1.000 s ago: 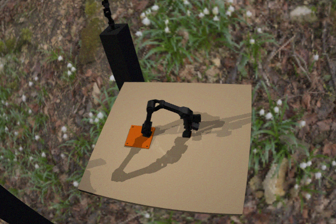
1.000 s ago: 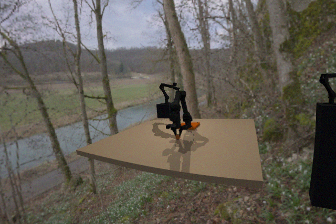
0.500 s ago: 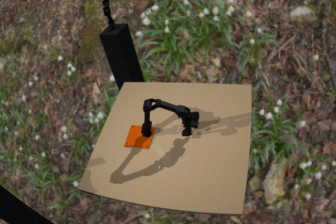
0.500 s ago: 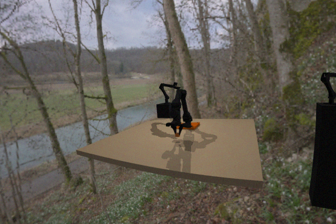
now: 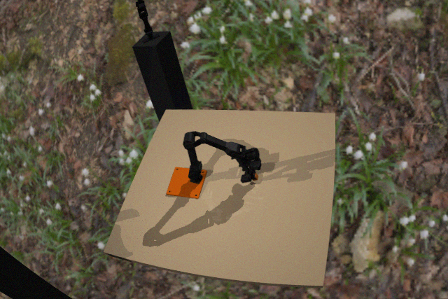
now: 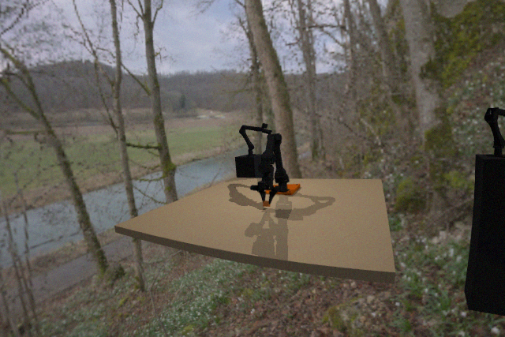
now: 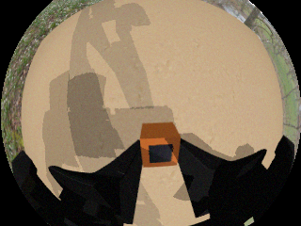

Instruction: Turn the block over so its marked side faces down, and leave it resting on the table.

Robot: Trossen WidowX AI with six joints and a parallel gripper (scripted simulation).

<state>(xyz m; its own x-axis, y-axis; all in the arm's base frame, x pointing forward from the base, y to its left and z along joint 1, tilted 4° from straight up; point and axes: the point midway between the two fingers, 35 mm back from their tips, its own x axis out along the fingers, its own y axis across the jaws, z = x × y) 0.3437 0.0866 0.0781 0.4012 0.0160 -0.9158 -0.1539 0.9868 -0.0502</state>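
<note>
A small orange block (image 5: 255, 176) (image 6: 266, 204) (image 7: 160, 130) is between the two black fingers of my gripper (image 5: 250, 178) (image 6: 267, 201) (image 7: 158, 142). The gripper is shut on it, with one finger against each side. In the wrist view, the block's dark square mark (image 7: 161, 153) shows on the face turned toward the wrist camera, roughly upward. The block is at or just above the tan table (image 5: 289, 245) (image 6: 346, 243) (image 7: 221, 71); the frames do not show clearly whether it touches. Its underside is hidden.
The arm stands on an orange base plate (image 5: 173, 185) (image 6: 294, 189) on the table. A black pillar (image 5: 161, 71) (image 6: 246, 166) with a small black arm on top is beyond the table's edge. Another black pillar (image 6: 489, 235) stands at the right in the exterior view. Arm shadows cross the table.
</note>
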